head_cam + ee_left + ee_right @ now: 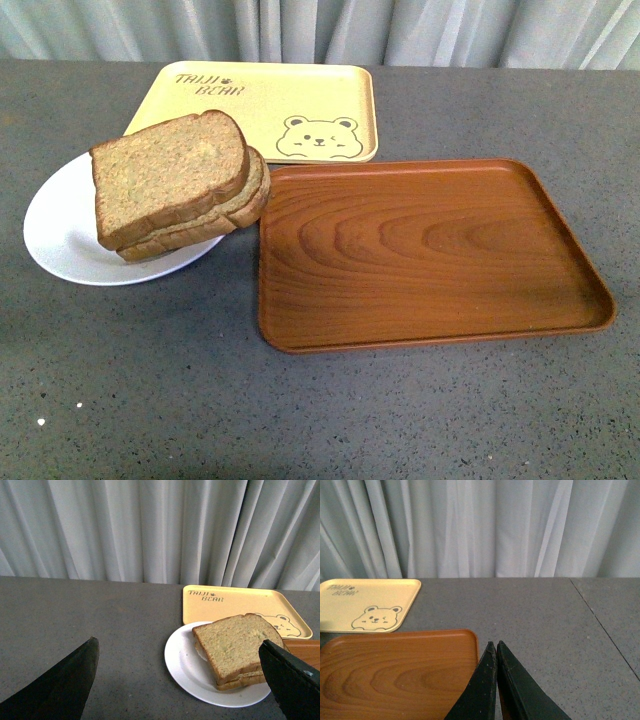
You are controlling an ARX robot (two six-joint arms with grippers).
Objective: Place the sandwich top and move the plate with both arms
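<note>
Facing the plate (184, 672), the left gripper (178, 644) gapes empty (sandwich top (232, 645) already stacked); the right gripper (495, 646), pinched shut on nothing, sits farther.

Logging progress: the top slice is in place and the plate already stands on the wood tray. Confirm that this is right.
Not quite. The top slice is in place, but the plate stands on the table beside the wood tray, to its left, not on it. The front view shows this.
</note>
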